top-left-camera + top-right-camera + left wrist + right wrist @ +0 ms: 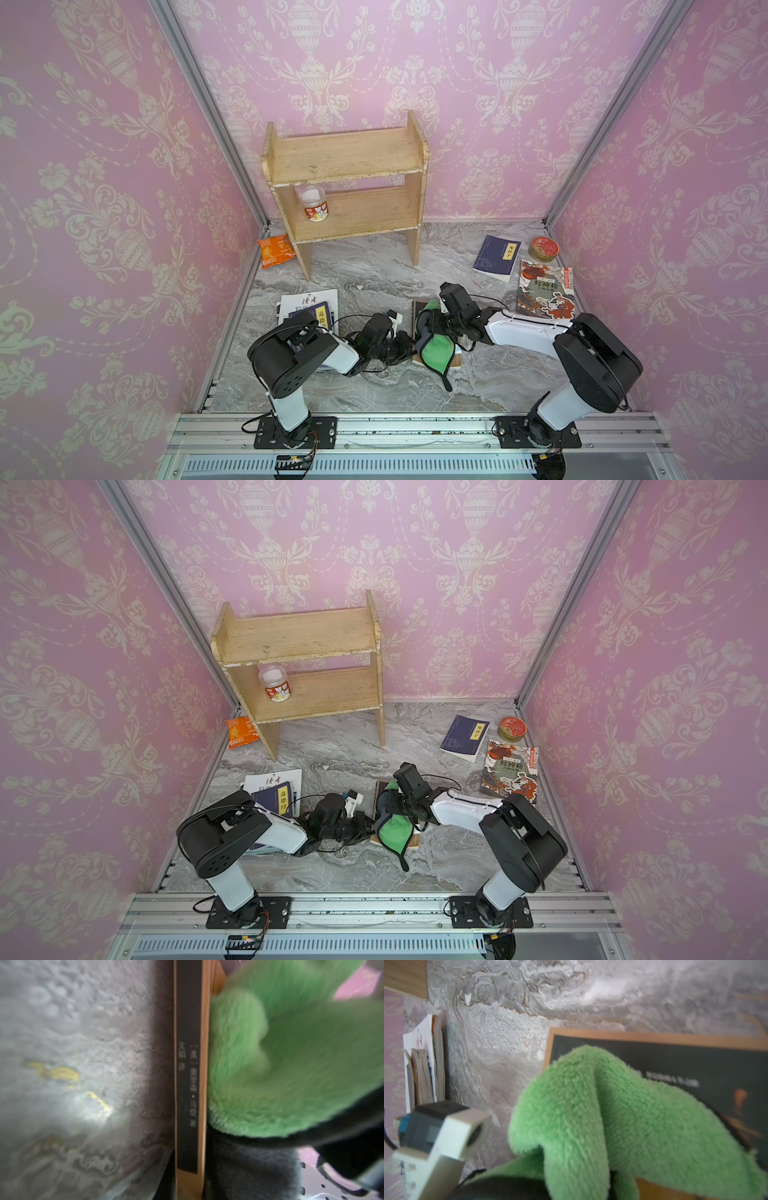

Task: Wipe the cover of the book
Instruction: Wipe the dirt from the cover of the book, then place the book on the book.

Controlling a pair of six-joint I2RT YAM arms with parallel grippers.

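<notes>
Book [685, 1057], dark cover with orange border, flat at centre of marble table [374, 266]; green cloth [434, 351] hides most of it in both top views. Spine lettering "[美]" legible in left wrist view. Right gripper [434, 323] clamped tight on cloth over cover. Left gripper [405, 343] at book's 9 o'clock edge, finger gap hidden. At 2 o'clock: blue book [496, 257], "封神榜" book [545, 291], red tin [543, 248]. Wooden shelf [345, 158] at 11 o'clock.
</notes>
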